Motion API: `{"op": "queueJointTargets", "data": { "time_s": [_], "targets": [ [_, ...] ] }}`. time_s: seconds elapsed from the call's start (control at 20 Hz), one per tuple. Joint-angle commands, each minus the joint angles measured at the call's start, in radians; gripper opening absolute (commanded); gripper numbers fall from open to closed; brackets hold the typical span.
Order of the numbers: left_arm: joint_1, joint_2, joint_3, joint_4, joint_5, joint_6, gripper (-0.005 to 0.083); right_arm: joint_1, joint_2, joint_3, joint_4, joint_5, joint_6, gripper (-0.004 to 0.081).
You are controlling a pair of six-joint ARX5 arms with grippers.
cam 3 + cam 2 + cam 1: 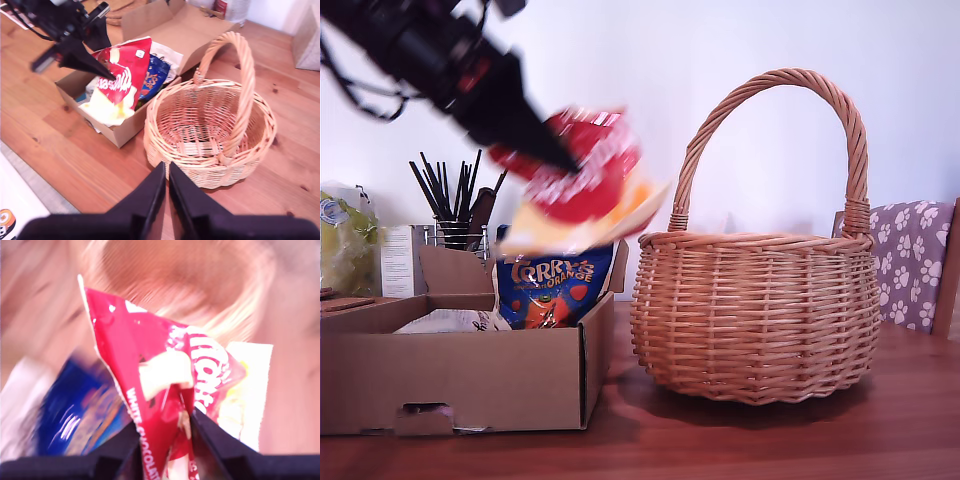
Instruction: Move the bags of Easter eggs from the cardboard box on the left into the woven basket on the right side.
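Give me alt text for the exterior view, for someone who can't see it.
My first gripper holds the red Maltesers bag in the air above the cardboard box, blurred by motion. The blue Terry's Orange bag stands in the box, and the woven basket sits on the wooden table at the exterior view's right.

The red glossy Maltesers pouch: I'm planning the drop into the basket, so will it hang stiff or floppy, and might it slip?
Probably floppy: the red glossy Maltesers pouch creases and sags below my first gripper, which pinches only a corner. Its glossy film looks slick, so it could slide out on a fast swing. It bulges little, so it is likely light, and should drop easily into the round tan wicker basket.
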Motion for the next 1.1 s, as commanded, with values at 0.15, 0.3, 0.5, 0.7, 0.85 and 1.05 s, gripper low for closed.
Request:
{"op": "queueJointTargets", "data": {
  "time_s": [0.15,0.3,0.5,0.7,0.85,1.05],
  "targets": [
    [-0.089,-0.02,0.066,0.174,0.05,-0.082,0.0176,0.002,0.0,0.004,0.005,0.011,0.0,-0.0013],
    [-0.135,0.011,0.066,0.3,0.025,-0.079,0.0176,0.003,0.0,0.004,0.006,0.012,0.0,-0.0013],
    [-0.165,0.116,0.066,0.449,-0.051,-0.077,0.0176,0.003,0.0,0.004,0.005,0.012,0.0,-0.0013],
    [-0.181,0.228,0.066,0.57,-0.098,-0.077,0.0176,0.003,0.0,0.004,0.005,0.011,0.0,-0.0013],
    [-0.189,0.292,0.066,0.594,-0.116,-0.078,0.0176,0.003,0.0,0.004,0.005,0.011,0.0,-0.0013],
    [-0.208,0.33,0.066,0.573,-0.115,-0.099,0.0176,0.003,0.0,0.004,0.005,0.011,0.0,-0.0013]
  ]
}}
